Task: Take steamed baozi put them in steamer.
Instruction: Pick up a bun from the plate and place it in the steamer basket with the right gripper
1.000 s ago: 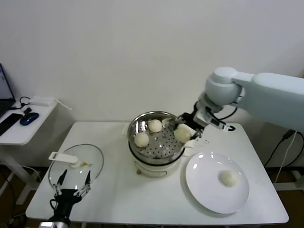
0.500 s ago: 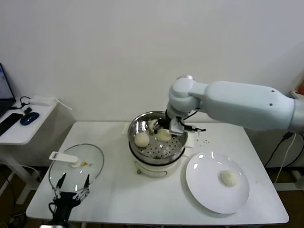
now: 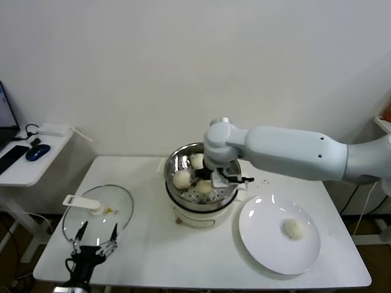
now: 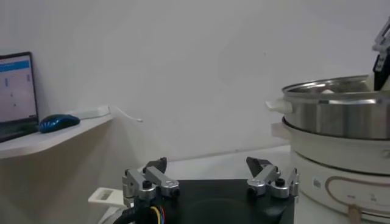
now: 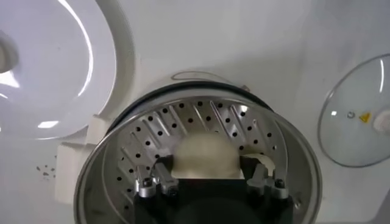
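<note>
Holding soft, light baozi (image 5: 204,156) by its sides, right gripper (image 5: 207,176) clamped on it inside steamer (image 3: 177,163); squashes easily, gentle grip. Left gripper (image 4: 208,181) spread apart, parked beside steamer.

A round glass lid (image 3: 98,213) with a white handle lies near the left front corner of the surface (image 3: 153,256). A white plate (image 3: 269,241) lies near the right front corner. On the side shelf (image 3: 27,162) at the left, a blue mouse (image 3: 37,152) rests.

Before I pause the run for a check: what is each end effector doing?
Left end effector: open, empty, parked near the glass lid.
Right end effector: shut on a baozi, over the steamer.
</note>
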Controlling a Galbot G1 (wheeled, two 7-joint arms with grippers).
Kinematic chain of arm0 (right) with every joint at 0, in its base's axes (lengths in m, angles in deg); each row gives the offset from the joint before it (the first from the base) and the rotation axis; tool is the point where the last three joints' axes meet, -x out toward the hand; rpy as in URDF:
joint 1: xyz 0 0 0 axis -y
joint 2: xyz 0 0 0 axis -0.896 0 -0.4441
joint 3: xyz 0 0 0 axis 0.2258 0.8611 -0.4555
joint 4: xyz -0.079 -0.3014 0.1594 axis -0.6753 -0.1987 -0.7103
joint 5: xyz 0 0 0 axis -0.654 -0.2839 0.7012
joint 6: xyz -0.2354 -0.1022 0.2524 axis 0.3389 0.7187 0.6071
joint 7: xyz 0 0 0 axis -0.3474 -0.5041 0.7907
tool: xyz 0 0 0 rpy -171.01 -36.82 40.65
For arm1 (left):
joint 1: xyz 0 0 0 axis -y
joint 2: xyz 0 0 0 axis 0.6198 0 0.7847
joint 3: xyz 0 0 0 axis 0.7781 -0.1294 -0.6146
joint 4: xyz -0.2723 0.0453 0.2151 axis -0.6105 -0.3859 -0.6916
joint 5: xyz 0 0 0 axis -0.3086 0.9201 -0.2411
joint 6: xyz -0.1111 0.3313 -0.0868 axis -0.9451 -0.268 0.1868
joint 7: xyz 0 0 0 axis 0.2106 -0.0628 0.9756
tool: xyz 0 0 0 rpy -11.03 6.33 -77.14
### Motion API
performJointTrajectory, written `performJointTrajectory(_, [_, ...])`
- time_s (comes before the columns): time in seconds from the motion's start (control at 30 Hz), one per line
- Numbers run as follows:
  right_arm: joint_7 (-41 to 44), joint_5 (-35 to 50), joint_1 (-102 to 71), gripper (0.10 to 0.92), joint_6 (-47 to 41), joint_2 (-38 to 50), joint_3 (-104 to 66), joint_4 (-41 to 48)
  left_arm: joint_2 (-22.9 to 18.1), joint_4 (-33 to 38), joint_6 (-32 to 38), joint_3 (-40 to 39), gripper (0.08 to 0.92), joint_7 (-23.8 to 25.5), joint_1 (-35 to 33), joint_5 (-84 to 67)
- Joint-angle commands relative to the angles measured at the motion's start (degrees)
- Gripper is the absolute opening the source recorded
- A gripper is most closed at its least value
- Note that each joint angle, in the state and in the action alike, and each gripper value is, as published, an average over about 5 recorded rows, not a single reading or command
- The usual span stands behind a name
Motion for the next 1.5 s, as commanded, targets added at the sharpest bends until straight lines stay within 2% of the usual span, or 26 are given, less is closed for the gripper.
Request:
performJointTrajectory(0.03, [0.2, -3.1, -2.5, 0.713, 1.8, -1.1, -0.5, 0.3, 0.1, -0.3, 0.0, -0.1, 0.823, 0.0, 0.1, 0.1])
performJointTrajectory(0.9, [-0.1, -3.7, -4.2, 0.737, 3.8, -0.9, -0.7, 0.5, -0.4, -1.4, -0.1, -0.4, 0.823, 0.1, 0.3, 0.0])
performJointTrajectory(1.13, [-0.1, -2.8, -3.8, 0.812, 5.0, -0.9, -1.6, 1.2, -0.5, -1.7, 0.0, -0.4, 0.823, 0.0, 0.5, -0.1])
performJointTrajectory(1.5, [2.1, 7.8, 3.2, 0.823, 6.2, 1.6, -2.2, 2.3, -0.7, -1.9, 0.1, -0.5, 0.823, -0.1, 0.6, -0.3])
